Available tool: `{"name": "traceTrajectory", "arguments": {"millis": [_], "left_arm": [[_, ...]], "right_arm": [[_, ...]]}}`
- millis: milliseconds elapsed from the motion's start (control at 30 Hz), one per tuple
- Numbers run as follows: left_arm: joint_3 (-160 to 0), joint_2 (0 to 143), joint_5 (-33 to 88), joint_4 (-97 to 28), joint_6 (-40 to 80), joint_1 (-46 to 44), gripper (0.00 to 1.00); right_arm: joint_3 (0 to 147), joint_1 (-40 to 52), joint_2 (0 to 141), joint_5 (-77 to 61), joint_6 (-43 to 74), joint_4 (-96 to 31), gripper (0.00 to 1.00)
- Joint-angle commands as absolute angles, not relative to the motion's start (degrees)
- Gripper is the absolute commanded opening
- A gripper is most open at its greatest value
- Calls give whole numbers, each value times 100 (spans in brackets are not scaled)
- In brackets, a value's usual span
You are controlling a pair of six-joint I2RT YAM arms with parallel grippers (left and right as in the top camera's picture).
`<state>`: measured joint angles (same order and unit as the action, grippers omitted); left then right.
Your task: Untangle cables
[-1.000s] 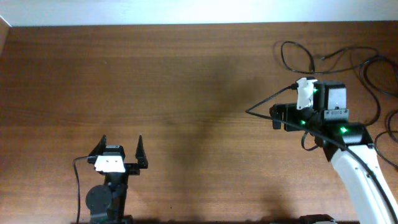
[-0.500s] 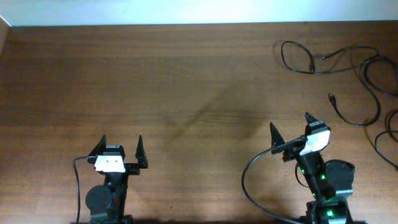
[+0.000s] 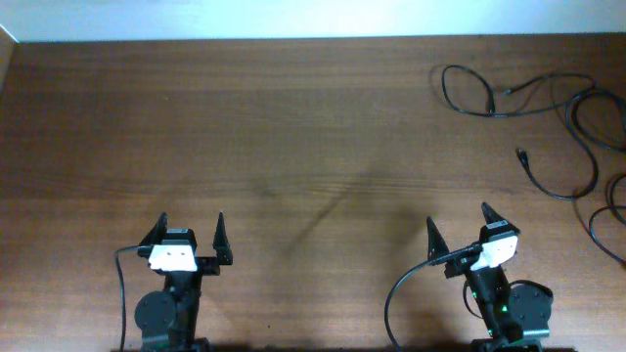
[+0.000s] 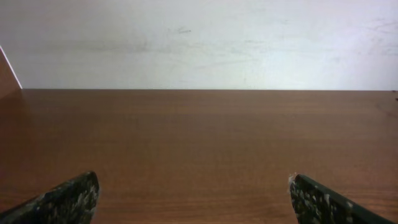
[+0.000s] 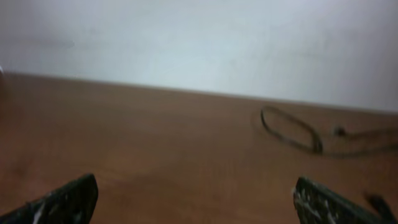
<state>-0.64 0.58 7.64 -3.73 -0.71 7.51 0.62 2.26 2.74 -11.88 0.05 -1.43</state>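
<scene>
Several thin black cables lie as loose loops at the table's far right. One loop (image 3: 468, 88) lies at the back, and another cable (image 3: 577, 147) with a small plug end (image 3: 521, 154) runs nearer. The back loop also shows blurred in the right wrist view (image 5: 289, 127). My left gripper (image 3: 190, 233) is open and empty at the front left; its fingertips frame bare wood in the left wrist view (image 4: 193, 199). My right gripper (image 3: 458, 223) is open and empty at the front right, well short of the cables; it also shows in the right wrist view (image 5: 196, 199).
The brown wooden table (image 3: 293, 127) meets a white wall (image 3: 293, 15) along its back edge. More cable runs off the right edge (image 3: 614, 210). The arm's own black wire (image 3: 396, 288) curves beside the right base.
The right arm has pulled back from the cables at the far right to the front edge, with its gripper open. The left arm has not moved.
</scene>
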Motion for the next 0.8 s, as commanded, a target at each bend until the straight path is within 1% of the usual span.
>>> {"name": "traceTrajectory", "arguments": {"millis": [0, 233, 300, 767], "left_arm": [[-58, 30, 766, -414, -178, 729, 99], [-56, 30, 768, -414, -178, 729, 99], [-56, 30, 768, -414, -178, 729, 99], [-56, 30, 766, -414, -178, 729, 99]], "right_arm": [[32, 67, 19, -1133, 19, -344, 99], [32, 67, 19, -1070, -10, -373, 99], [32, 69, 19, -1114, -281, -373, 99], [32, 67, 19, -1092, -276, -366, 99]]}}
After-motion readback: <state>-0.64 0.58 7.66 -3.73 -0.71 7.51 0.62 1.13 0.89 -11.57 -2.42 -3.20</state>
